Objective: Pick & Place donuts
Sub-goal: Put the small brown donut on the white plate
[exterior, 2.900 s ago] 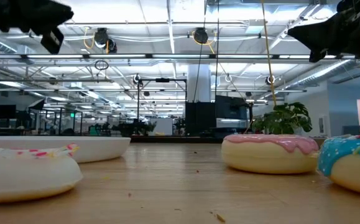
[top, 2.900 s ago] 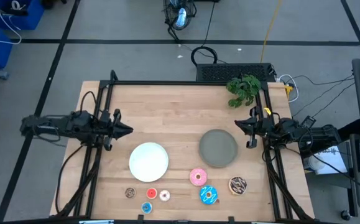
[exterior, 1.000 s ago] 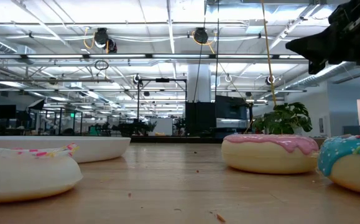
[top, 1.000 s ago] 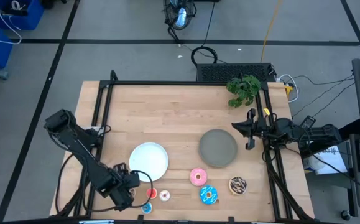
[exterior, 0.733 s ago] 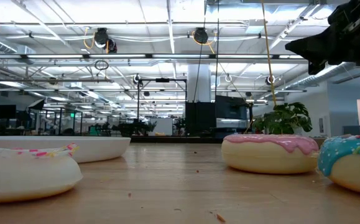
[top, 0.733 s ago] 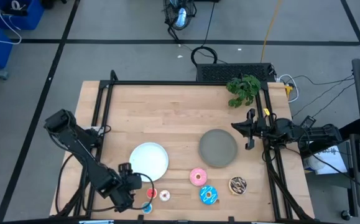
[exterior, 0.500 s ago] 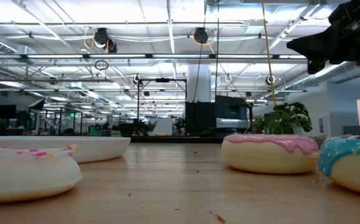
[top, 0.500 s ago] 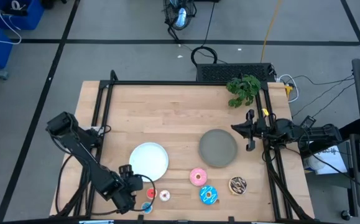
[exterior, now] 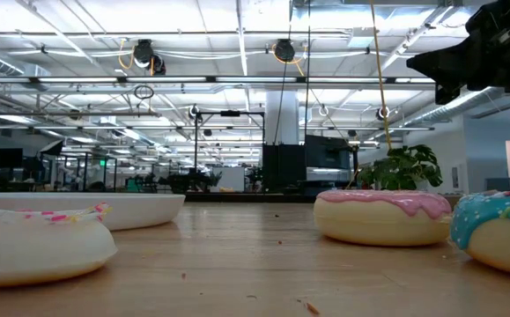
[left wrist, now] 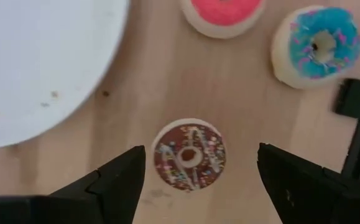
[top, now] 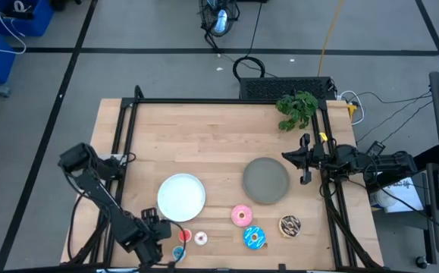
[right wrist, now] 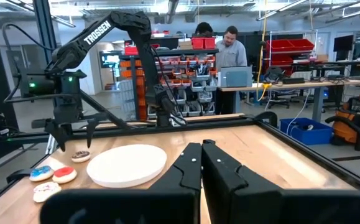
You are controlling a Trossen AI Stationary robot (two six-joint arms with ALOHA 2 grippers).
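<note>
Left gripper [left wrist: 195, 180] spread wide above the tiny brown donut [left wrist: 189, 155], beside the white plate [left wrist: 36, 62]. Right gripper [right wrist: 201, 163] closed, parked at table's right edge.

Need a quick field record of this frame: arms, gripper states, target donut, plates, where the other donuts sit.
left gripper: open, above the tiny brown donut, fingers either side of it, not touching
right gripper: shut, waiting at the table's right edge beside the grey plate
white plate: bare, next to the tiny brown donut
tiny donuts: red, blue, white, all on the wood
larger donuts: pink, blue with sprinkles, brown with drizzle, on the wood below the grey plate
</note>
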